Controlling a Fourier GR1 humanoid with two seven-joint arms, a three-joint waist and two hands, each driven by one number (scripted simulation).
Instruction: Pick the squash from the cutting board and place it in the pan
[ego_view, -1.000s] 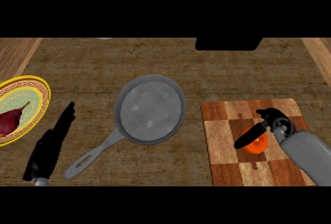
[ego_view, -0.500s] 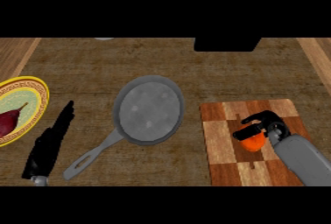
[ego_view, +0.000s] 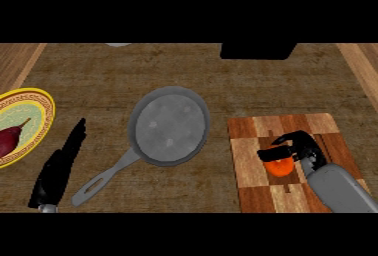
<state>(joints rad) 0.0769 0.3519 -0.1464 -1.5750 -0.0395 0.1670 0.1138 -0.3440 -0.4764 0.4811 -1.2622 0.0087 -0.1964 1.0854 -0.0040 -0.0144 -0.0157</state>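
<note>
An orange squash (ego_view: 280, 167) lies on the wooden cutting board (ego_view: 255, 131) at the right of the head view. My right hand (ego_view: 299, 148) sits over it, fingers and thumb still open above its top, hiding part of it. The grey pan (ego_view: 169, 125) rests left of the board, its handle (ego_view: 103, 178) pointing toward the lower left. My left hand (ego_view: 60, 164) stays low at the left, fingers straight, beside the pan's handle.
A yellow-rimmed plate (ego_view: 33, 107) with a dark red vegetable (ego_view: 9, 139) lies at the left edge. A black box (ego_view: 257, 50) stands at the far back. Wooden strips border the counter at both sides.
My right hand has moved left and down over the squash and its fingers have not yet closed round it. The left hand and the pan have not moved.
</note>
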